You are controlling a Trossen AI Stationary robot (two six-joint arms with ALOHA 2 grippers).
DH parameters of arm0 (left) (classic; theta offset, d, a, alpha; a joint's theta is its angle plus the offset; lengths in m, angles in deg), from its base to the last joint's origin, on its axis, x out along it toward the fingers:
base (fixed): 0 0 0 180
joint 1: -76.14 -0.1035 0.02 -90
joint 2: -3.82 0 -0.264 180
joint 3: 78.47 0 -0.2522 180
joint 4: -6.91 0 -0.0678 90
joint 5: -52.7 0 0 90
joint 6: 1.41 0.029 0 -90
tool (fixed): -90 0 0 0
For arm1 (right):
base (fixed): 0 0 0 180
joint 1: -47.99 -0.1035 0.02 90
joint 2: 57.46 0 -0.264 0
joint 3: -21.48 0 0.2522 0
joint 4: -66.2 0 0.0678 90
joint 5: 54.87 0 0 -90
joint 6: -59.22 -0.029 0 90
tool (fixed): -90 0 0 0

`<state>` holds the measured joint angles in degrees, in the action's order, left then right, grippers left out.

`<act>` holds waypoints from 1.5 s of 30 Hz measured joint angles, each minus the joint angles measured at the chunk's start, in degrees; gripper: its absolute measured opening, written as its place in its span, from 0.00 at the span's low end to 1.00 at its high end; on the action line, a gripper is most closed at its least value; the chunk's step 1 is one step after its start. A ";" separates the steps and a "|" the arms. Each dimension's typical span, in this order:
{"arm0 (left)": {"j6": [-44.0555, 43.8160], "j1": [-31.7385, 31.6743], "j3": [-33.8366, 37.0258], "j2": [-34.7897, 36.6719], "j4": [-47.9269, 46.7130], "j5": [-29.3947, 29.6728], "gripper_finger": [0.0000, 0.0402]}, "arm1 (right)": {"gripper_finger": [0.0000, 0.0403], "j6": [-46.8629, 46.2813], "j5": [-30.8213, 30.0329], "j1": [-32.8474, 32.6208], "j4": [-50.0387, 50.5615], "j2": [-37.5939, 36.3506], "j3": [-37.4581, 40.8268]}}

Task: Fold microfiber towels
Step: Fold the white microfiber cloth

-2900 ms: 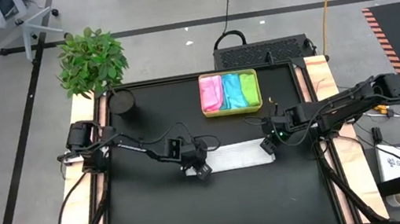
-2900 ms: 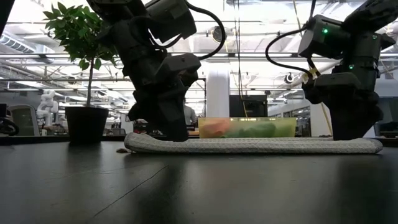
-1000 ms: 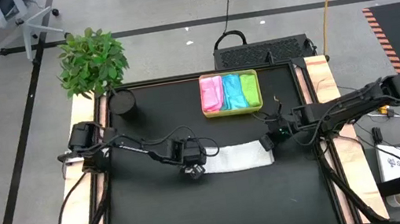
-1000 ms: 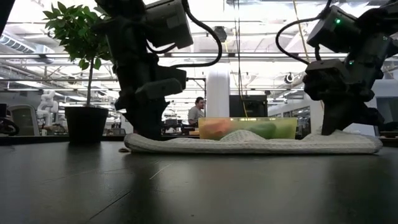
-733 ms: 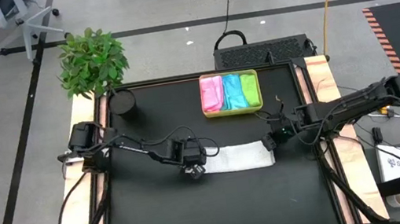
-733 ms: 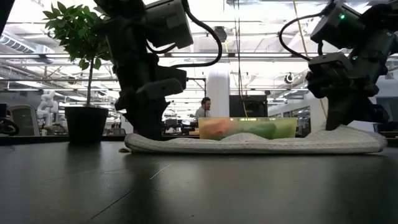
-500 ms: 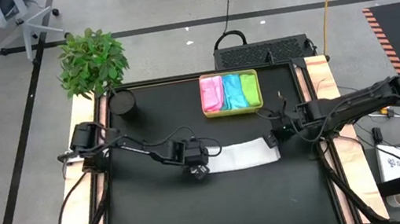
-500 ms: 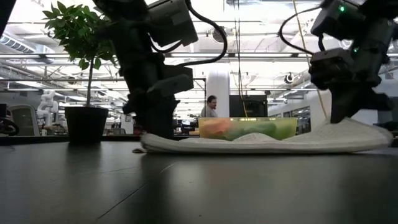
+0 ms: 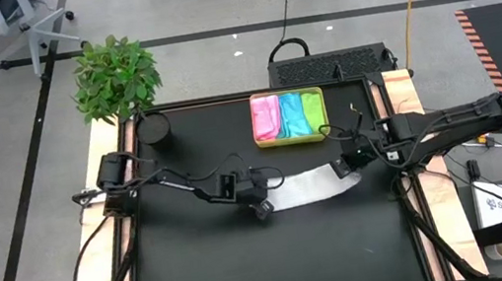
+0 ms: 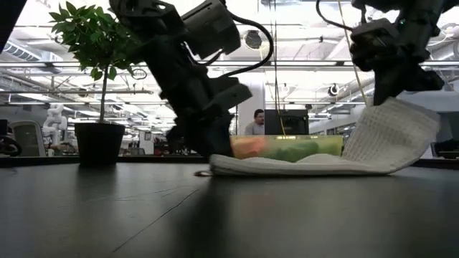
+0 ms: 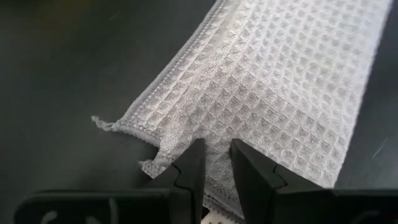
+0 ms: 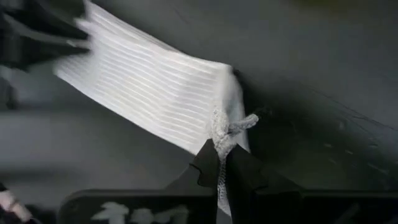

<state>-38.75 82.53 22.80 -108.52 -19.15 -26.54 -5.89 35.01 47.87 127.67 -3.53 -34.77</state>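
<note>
White waffle-weave towel (image 9: 306, 187), folded to a long strip on the black table (image 9: 200, 268) in front of the tray: its left end lies flat, pinched in the left gripper (image 11: 215, 163), while its right end is lifted off the surface, clamped in the right gripper (image 12: 222, 163). Behind it, a yellow-green tray (image 9: 292, 138) holds pink (image 9: 266, 118), blue (image 9: 291, 114) and green (image 9: 312, 112) towels side by side; farther off, at the table's far-left corner, a potted plant (image 9: 115, 76).
</note>
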 joint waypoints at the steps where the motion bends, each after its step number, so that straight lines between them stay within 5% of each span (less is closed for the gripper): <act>1: -0.24 0.00 -0.27 -0.92 1.25 -0.40 0.20 | 0.00 -0.24 -0.06 0.00 -0.06 0.14 -0.59; 6: 1.45 0.11 -1.51 -2.39 3.64 -0.33 0.20 | 0.00 -0.40 0.09 0.00 -3.45 2.45 -3.22; 22: 4.28 -1.54 -2.73 -3.31 7.88 -0.78 0.20 | 0.00 -0.18 1.68 -1.13 -42.63 20.29 -3.44; 35: 4.43 -0.01 -2.83 -1.10 -1.27 -2.60 0.20 | 0.00 -0.57 1.91 -1.39 -55.62 34.28 -3.42; 45: 6.24 1.24 -2.66 4.53 -10.14 2.83 0.20 | 0.23 2.70 1.48 -1.31 -61.70 34.36 -3.39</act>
<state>-32.51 83.77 20.13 -103.99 -29.29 -23.71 -3.19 36.49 46.56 65.97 30.83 -38.15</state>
